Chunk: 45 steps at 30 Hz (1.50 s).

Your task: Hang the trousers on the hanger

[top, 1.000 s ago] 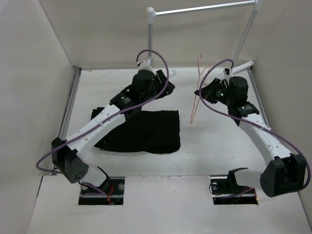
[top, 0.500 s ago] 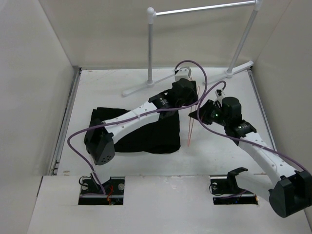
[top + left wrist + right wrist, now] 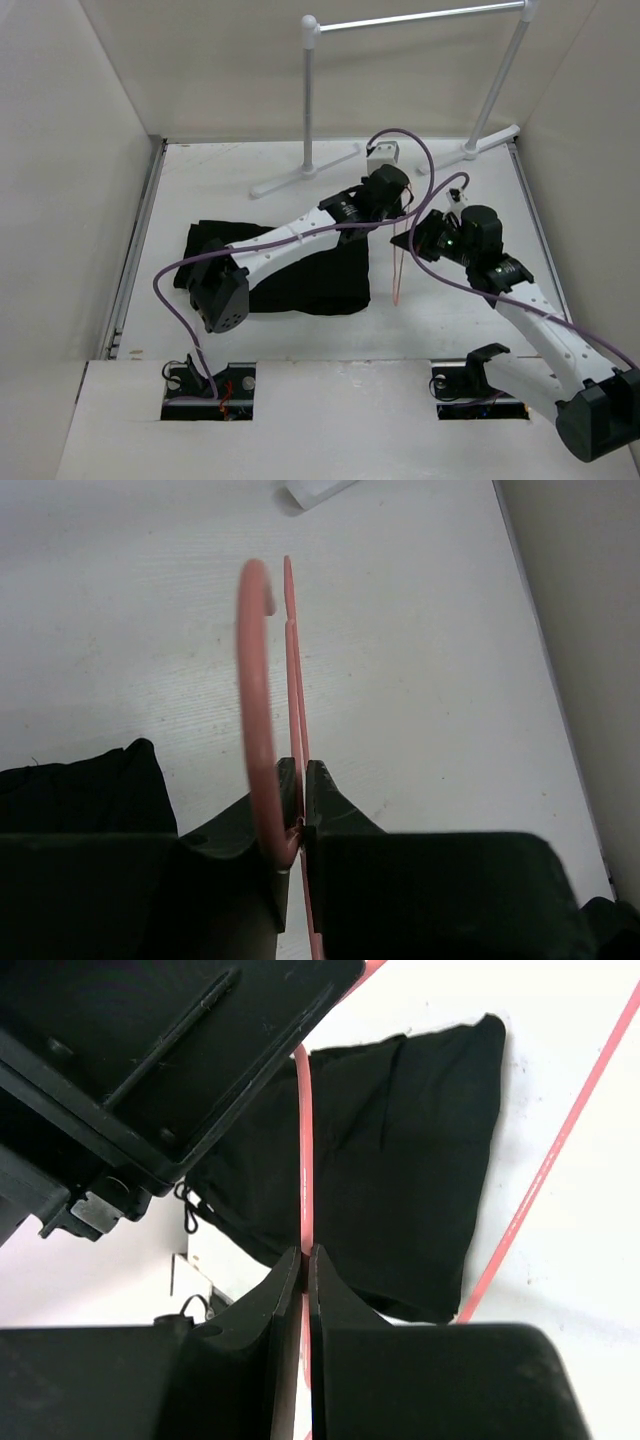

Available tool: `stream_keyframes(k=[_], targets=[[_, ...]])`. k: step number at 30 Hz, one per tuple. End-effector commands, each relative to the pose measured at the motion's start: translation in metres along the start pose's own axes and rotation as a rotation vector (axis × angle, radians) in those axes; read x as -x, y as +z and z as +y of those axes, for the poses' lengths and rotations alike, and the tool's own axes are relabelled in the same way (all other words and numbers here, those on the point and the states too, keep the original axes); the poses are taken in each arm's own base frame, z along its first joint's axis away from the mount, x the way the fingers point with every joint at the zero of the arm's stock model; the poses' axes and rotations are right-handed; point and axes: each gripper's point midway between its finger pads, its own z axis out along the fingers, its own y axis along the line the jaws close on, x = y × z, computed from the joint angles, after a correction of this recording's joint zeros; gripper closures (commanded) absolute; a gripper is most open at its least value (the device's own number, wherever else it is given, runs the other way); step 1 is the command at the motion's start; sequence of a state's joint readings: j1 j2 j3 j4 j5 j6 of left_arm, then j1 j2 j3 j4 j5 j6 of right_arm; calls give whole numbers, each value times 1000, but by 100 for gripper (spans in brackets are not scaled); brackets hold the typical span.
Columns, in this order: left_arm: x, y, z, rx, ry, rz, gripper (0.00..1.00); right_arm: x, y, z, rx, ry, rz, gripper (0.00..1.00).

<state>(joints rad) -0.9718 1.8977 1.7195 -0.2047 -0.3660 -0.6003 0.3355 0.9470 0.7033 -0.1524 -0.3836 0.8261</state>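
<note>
Holding the hanger (image 3: 257,720) with both arms at once looks like a hand-over or re-grip before any threading. The left fingers (image 3: 318,795) are pinched shut on the thin pink wire right under the hook. The right fingers (image 3: 320,1285) are also clamped tight on a straight run of the same wire. The hanger hangs edge-on between the two, above the table (image 3: 450,310) and just right of the trousers (image 3: 310,275), apparently not touching them.

The trousers lie folded in a flat dark heap on the table under the left arm, and nothing is over the hanger bar yet, so the task is at an early stage.

To do this step well, I'd say only one grip should let go, and only once the other is firm – the wire is thin and will likely twist or slide in a loose pinch. The triangle's plane wants holding steady, with the opening facing the trousers' near edge. That leaves the freed arm a short reach to lift one fabric end.

Counts:
- one hanger
- one pair of trousers
- two arms
- one white rail (image 3: 420,18) at the back – it shows two uprights
</note>
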Motion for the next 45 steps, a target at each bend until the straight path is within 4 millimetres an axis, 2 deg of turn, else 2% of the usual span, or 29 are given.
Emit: stream_keyframes(k=[1,5,9,11,13,18,20,25,29,32,37,45], targets=[[27,-17,-13,-8,-11,-71,99,4,-6,8,26,-37,-32,89],[40,-29,-10,25,-34,-143,100,2,-11,5,13,-35,-38,82],[43,-38,-3,30,-127,-190,100,-1,-21,7,12,-61,-34,53],[41,-41,4,38,-181,-215,100,-3,-27,8,11,-76,-35,46],[39,-43,14,57,-228,-247,100,-2,-30,6,4,-84,-42,49],[32,-44,28,61,-373,-315,100,-2,-14,-11,-53,-80,-15,84],[23,-42,32,54,-415,-331,100,5,-4,-15,-87,-83,-25,87],[-8,-33,52,61,-512,-326,100,18,31,-27,-133,-90,-17,86],[-29,-31,68,63,-542,-318,100,17,58,-33,-130,-86,3,85],[-46,-30,78,75,-550,-304,100,7,77,-44,-150,-76,39,80],[-58,-32,95,96,-553,-302,100,-19,102,-64,-192,-67,92,60],[-82,-25,124,142,-539,-292,100,-45,126,-83,-235,-71,152,57]])
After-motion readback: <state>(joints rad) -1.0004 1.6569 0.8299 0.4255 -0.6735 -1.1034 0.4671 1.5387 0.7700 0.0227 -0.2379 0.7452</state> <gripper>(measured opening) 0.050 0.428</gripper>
